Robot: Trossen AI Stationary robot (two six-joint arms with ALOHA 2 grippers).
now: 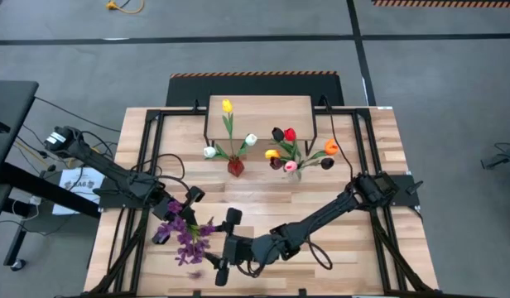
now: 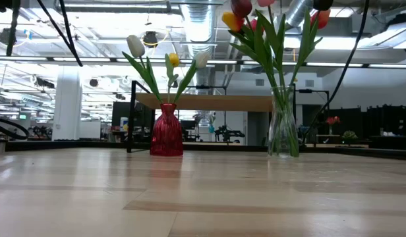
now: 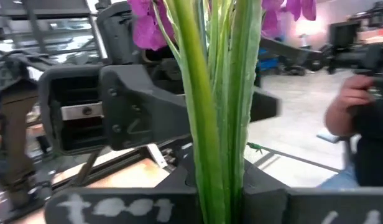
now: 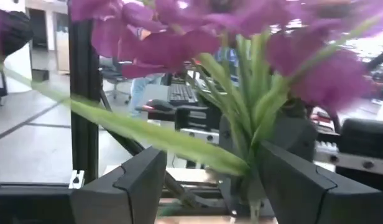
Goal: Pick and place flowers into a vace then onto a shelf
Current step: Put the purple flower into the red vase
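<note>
The purple blossoms [image 1: 186,236] hang above the near left part of the desk [image 1: 263,199], their green stems [image 3: 216,112] clamped in our left hand [image 1: 179,211], which is shut on them. Our right hand [image 1: 228,248] sits just beside the bunch, on its right, fingers spread wide with the stems passing between them; it holds nothing we can see. The red vase [image 1: 236,166] and glass vase [image 1: 296,172] stand farther back toward the shelf [image 1: 259,116], so we judge the left arm nearer for carrying.
</note>
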